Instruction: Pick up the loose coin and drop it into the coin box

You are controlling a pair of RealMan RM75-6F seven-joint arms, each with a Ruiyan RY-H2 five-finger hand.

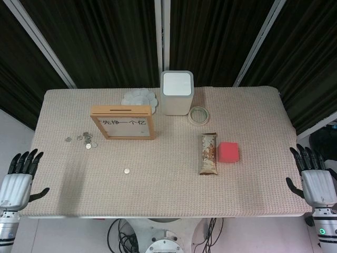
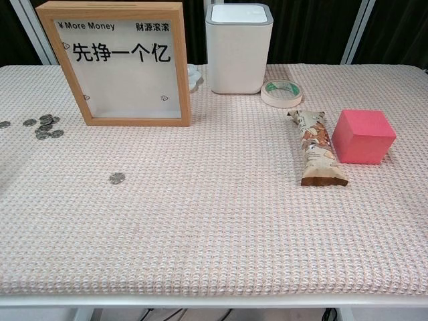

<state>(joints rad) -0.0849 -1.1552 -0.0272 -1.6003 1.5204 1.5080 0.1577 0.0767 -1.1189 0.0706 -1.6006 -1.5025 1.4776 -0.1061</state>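
**Coin on the desk, both hands at the near corners**

My left hand hung off the near left corner of the desk, fingers spread and holding nothing. My right hand sat the same way off the near right corner, fingers apart and pointing forward, nothing in it. Only the head view showed them; the chest view caught neither.

The loose coin lay flat by itself on the woven cloth, near the front and left of the middle, well apart from both hands. The coin box, a wooden frame with a clear front and a slot on top, stood upright further back, straight behind the coin. A small heap of coins lay just left of the box.

Behind the box was a white scalloped dish, partly hidden. To its right stood a white bin, and near that, on the right, a roll of tape lay flat. A snack packet lay lengthwise right of the middle, with a pink block just beside it on the right.
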